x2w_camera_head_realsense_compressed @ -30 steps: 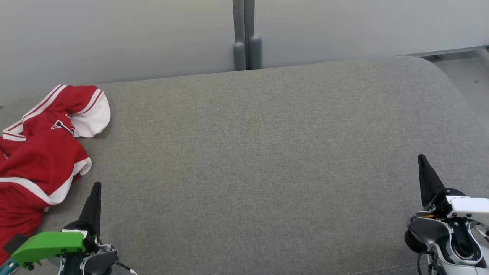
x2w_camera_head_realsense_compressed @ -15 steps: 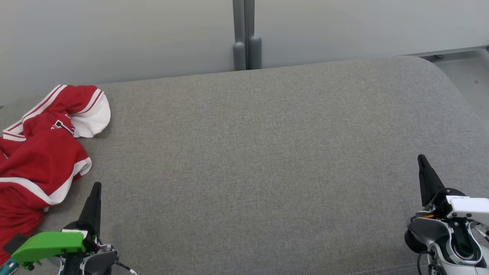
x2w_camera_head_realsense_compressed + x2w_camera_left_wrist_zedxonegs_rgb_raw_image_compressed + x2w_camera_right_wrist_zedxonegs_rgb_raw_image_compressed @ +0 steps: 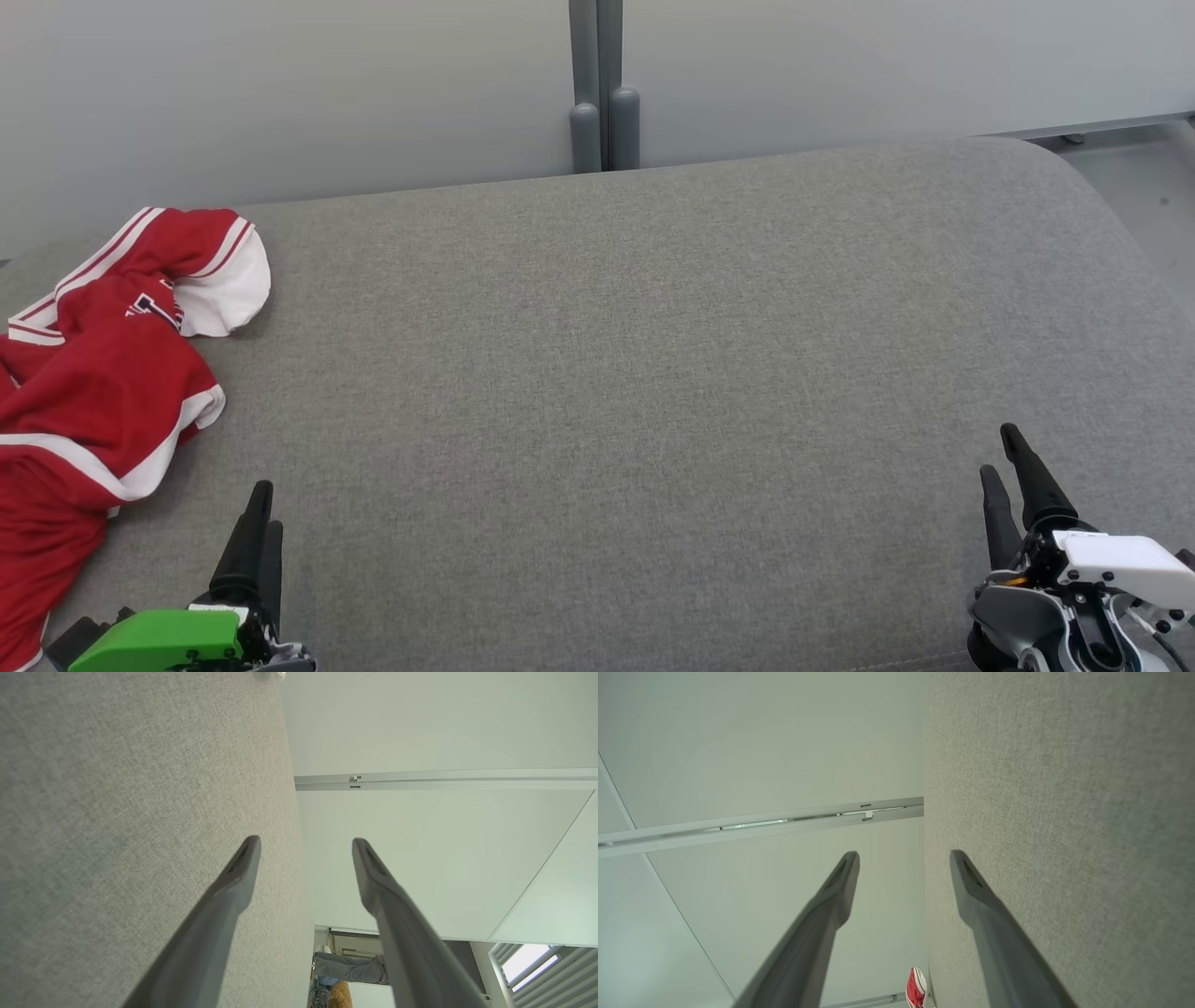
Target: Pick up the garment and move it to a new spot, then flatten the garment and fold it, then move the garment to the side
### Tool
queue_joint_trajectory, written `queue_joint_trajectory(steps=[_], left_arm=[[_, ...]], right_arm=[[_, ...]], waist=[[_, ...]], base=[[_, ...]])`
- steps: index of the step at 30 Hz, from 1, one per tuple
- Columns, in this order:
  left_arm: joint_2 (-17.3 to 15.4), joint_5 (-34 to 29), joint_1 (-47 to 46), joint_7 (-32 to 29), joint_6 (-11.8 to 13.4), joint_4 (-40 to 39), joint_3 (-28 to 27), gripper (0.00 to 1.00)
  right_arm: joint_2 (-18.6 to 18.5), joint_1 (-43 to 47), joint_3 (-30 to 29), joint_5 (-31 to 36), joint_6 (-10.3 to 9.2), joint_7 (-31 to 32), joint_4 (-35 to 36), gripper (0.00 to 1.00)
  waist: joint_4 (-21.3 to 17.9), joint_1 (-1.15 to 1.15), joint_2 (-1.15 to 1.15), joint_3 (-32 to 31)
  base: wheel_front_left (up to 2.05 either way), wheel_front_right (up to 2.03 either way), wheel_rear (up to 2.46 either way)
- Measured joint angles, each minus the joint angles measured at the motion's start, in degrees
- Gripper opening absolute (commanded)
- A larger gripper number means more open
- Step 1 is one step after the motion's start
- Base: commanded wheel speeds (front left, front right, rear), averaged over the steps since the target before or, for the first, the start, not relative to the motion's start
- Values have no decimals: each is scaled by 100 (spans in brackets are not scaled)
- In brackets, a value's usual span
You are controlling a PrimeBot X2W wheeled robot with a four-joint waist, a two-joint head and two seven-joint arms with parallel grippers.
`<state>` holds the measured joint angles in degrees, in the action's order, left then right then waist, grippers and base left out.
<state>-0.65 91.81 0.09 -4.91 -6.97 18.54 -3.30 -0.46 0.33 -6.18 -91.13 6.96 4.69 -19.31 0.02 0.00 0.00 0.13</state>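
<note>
We hover at the pad's near edge with both grippers empty and the garment not yet lifted

The broad grey woven-fabric pad (image 3: 653, 373) has a bare middle, which we judge is the new spot; the crumpled red-and-white jersey garment (image 3: 103, 392) lies heaped at the pad's left end. Our left gripper (image 3: 266, 509), at the pad's near-left corner, and our right gripper (image 3: 997, 453), at its near-right corner, hold their fingers parted on nothing, so the left looks best placed to reach first
</note>
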Motion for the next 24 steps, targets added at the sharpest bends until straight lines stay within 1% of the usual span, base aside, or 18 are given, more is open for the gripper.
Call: queue_joint_trajectory(steps=[7, 8, 11, 13, 16, 17, 24], left_arm=[[-3, -189, -1, 134, 1, -76, 79, 100], [-8, -298, -1, 152, 1, -89, 103, 100], [-32, -492, -5, 220, 19, -158, 151, 100], [-48, -723, -8, 255, 29, -232, 164, 100], [-89, -1055, -13, 301, 100, -330, 164, 100], [-107, -1183, -14, 333, 125, -377, 164, 100], [-218, -1972, -43, 471, 252, -643, 242, 100]], right_arm=[[-14, -2, 111, 297, -16, -124, 25, 100], [-26, -4, 126, 378, -51, -147, 38, 100], [-80, -9, 168, 583, -54, -200, 86, 100], [-110, -19, 171, 781, -105, -241, 152, 100], [-136, -43, 198, 1060, -110, -298, 250, 100], [-140, -54, 220, 1150, -146, -316, 283, 100], [-196, -105, 469, 1864, -253, -435, 456, 100]], waist=[[6, 0, 0, -10], [7, 0, 0, -12], [10, 0, 0, -16], [11, 0, 0, -18], [13, 0, 0, -22], [13, 0, 0, -22], [17, 0, 0, -28]], base=[[0, 0, 0], [0, 0, 0], [0, 0, 0], [0, 0, 0], [0, 0, 0], [0, 0, 0], [0, 0, 0]])
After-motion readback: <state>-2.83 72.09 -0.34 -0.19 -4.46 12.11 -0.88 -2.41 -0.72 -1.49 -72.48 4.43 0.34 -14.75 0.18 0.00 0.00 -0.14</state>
